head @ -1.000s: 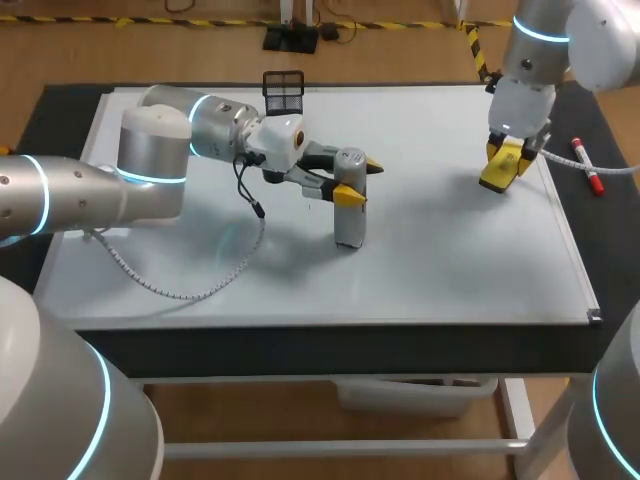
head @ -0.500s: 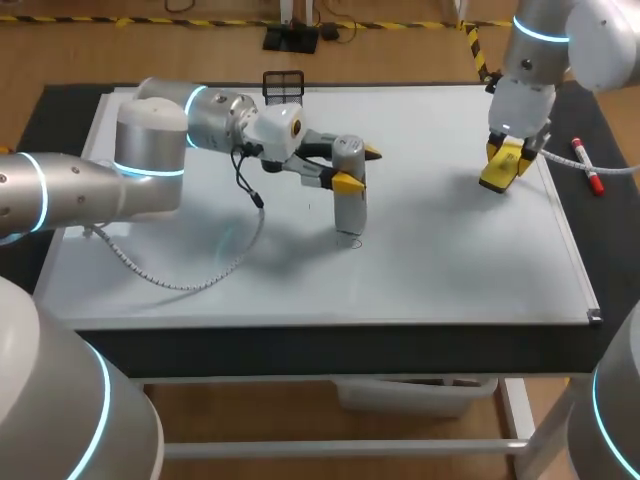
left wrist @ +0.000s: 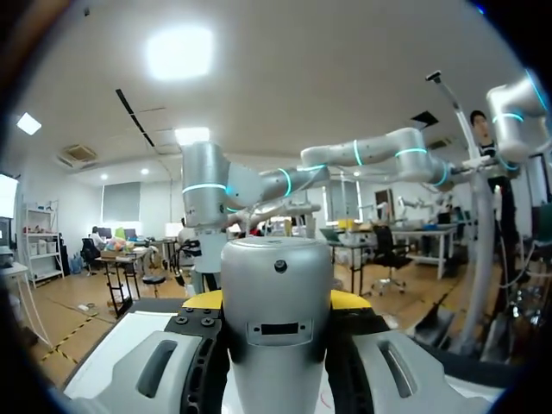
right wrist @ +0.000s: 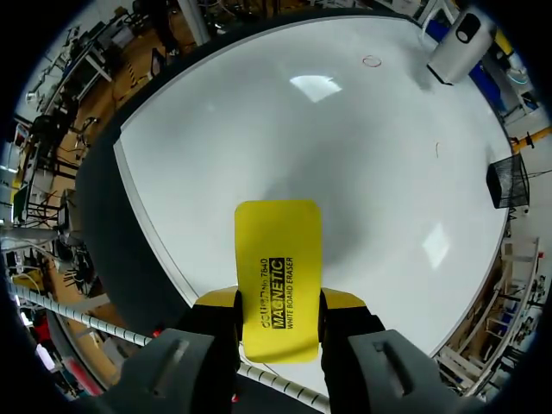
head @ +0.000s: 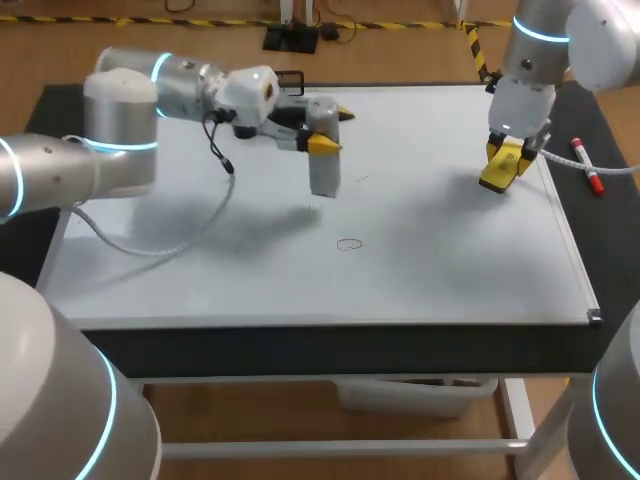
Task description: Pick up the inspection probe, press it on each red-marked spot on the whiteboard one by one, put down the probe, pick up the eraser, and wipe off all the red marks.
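Holding the grey, cylindrical inspection probe [head: 325,172] upright, the left gripper [head: 331,130] has both yellow-tipped fingers pressed against the probe's sides. It reaches in over the far half of the whiteboard [head: 430,270], about midway along it. The probe's lower end seems raised off the board. A small drawn circle [head: 349,243] lies on the board nearer its front edge. The right gripper [head: 503,160] points down close to the whiteboard's right edge, fingers clamped on a yellow eraser [head: 497,175]; whether the eraser touches the board cannot be told. A marker [head: 586,166] with a red cap lies on the tabletop beyond the right edge. A black mesh basket [head: 284,86] stands at the far edge.
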You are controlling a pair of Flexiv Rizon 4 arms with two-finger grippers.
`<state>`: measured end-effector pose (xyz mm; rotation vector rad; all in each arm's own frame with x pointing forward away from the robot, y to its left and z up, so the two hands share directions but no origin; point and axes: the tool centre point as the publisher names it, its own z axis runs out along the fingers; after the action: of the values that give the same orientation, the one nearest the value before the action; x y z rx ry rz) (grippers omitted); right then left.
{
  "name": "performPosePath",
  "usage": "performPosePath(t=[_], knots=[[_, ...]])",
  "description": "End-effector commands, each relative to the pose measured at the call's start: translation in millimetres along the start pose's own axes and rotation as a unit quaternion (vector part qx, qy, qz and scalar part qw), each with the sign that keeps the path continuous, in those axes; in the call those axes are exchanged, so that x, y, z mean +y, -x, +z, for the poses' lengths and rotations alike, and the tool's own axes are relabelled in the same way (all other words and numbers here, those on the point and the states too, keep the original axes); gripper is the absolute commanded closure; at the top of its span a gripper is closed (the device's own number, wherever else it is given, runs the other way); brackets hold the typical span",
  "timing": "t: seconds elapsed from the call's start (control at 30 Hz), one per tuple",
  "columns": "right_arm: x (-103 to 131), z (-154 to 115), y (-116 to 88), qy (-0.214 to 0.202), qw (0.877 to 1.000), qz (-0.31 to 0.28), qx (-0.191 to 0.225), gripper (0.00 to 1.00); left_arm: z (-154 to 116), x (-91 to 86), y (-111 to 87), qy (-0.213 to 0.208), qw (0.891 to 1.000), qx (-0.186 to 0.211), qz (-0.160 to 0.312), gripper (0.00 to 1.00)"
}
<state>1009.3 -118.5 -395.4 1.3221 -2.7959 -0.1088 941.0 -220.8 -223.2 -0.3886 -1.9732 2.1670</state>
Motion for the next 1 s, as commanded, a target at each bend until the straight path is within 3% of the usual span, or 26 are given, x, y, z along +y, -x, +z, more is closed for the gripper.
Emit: performPosePath(t=[0.03, 0.2, 0.57, 1.0], knots=[[0, -1, 0, -0.001, 1.000, -0.001, 0.002, 1.00, -24, -14.0, -2.2, 0.008, 1.000, -0.022, 0.003, 1.00], [0, -1, 0, -0.001, 1.000, -0.001, 0.002, 1.00, -49, -18.9, 5.6, 0.007, 0.999, -0.048, 0.005, 1.00], [0, -1, 0, -0.001, 1.000, -0.001, 0.002, 1.00, -110, -12.6, 16.1, 0.009, 0.993, -0.116, -0.009, 1.00], [0, -1, 0, -0.001, 1.000, -0.001, 0.002, 1.00, -164, -15.9, 23.2, 0.019, 0.986, -0.166, -0.008, 1.00]])
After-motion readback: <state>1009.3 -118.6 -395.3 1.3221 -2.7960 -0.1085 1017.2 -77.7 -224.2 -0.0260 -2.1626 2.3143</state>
